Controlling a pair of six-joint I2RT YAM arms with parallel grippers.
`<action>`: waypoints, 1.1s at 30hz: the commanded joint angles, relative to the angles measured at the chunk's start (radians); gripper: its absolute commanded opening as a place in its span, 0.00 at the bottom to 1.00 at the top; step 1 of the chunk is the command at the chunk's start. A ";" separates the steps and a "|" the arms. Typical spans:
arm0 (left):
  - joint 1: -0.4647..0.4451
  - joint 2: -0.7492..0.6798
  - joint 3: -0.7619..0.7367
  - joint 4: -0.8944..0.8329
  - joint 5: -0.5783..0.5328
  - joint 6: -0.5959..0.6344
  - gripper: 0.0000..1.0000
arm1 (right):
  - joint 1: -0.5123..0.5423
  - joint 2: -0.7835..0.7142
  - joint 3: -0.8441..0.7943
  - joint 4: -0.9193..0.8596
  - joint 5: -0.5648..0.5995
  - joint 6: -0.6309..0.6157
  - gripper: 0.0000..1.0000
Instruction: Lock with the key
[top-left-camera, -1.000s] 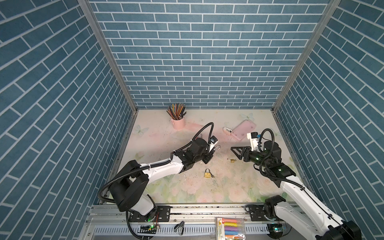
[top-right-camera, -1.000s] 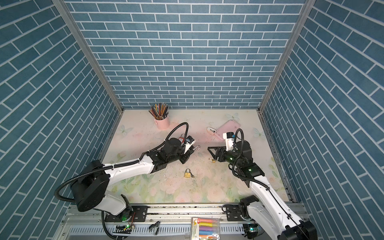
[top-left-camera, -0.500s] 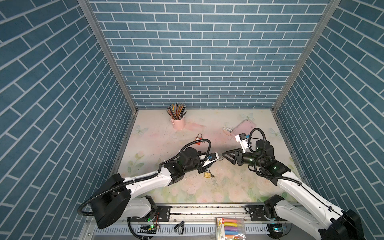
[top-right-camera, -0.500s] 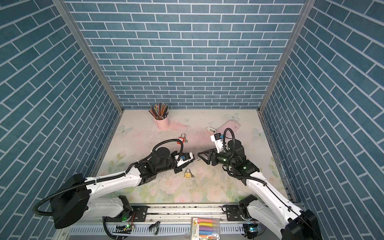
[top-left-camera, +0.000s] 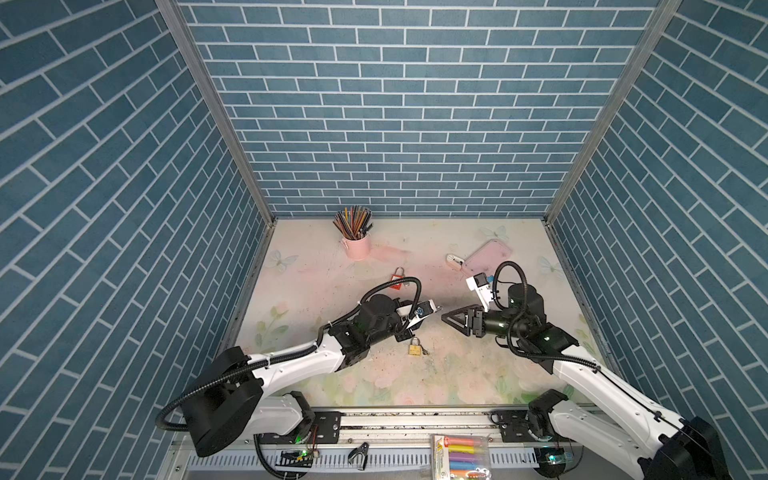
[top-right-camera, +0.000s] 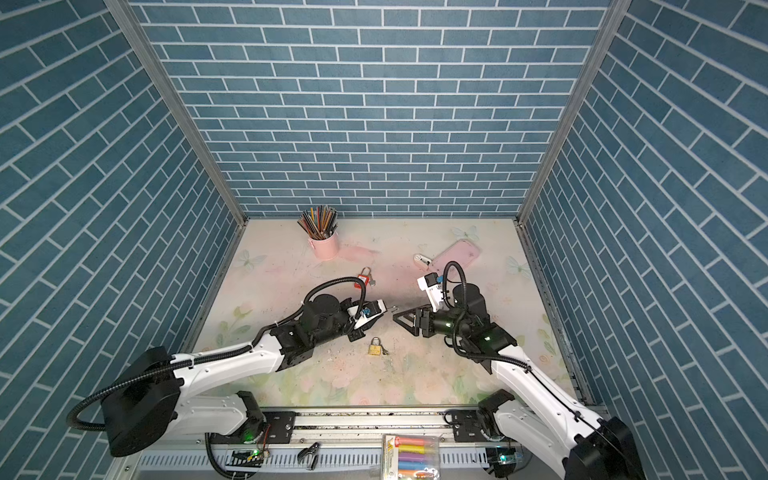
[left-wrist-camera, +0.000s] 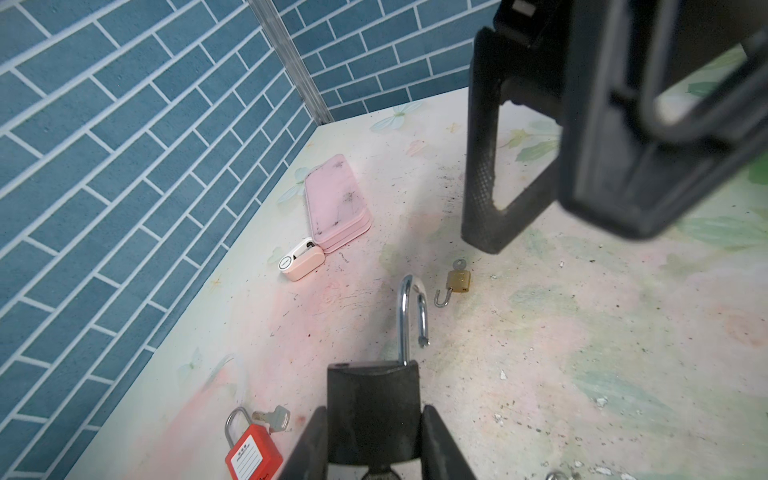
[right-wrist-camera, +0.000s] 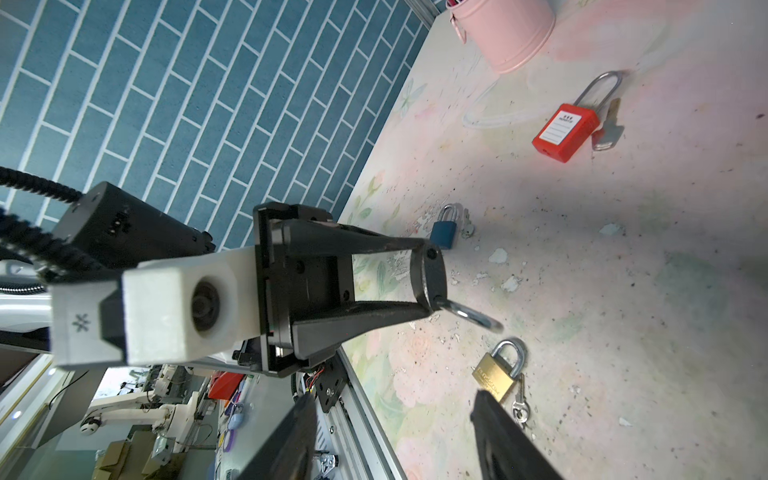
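Note:
My left gripper (left-wrist-camera: 372, 440) is shut on a black padlock (left-wrist-camera: 372, 407), held in the air over the middle of the table. The padlock's silver shackle (left-wrist-camera: 409, 316) stands open and points at my right gripper (top-left-camera: 451, 321). In the right wrist view the left gripper (right-wrist-camera: 430, 278) shows the padlock end-on, with the shackle (right-wrist-camera: 471, 316) sticking out. The right gripper (right-wrist-camera: 395, 436) is open and empty, a short gap from the shackle tip in both top views. A key for this padlock is not clearly visible; a dark shape sits under its body between the fingers.
On the mat lie a brass padlock (top-left-camera: 414, 347) with keys (right-wrist-camera: 519, 405), a red padlock (top-left-camera: 397, 278) beside a key (right-wrist-camera: 609, 129), a blue padlock (right-wrist-camera: 444, 230) and a small open brass padlock (left-wrist-camera: 457, 282). At the back stand a pink pencil cup (top-left-camera: 357, 243) and a pink case (top-left-camera: 486, 257).
The right arm has swung towards the middle. The left gripper brought the black padlock slightly back towards me, and the right gripper moved left to face it. Over the last half second little has moved.

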 joint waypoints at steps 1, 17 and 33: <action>-0.004 0.000 0.020 0.031 0.011 0.015 0.09 | 0.007 0.024 -0.007 0.054 -0.004 0.040 0.59; -0.032 0.002 0.017 0.011 0.053 0.049 0.08 | 0.007 0.099 0.016 0.106 0.045 0.052 0.49; -0.040 0.002 -0.008 0.043 0.087 0.067 0.08 | 0.005 0.118 0.028 0.082 0.089 0.024 0.19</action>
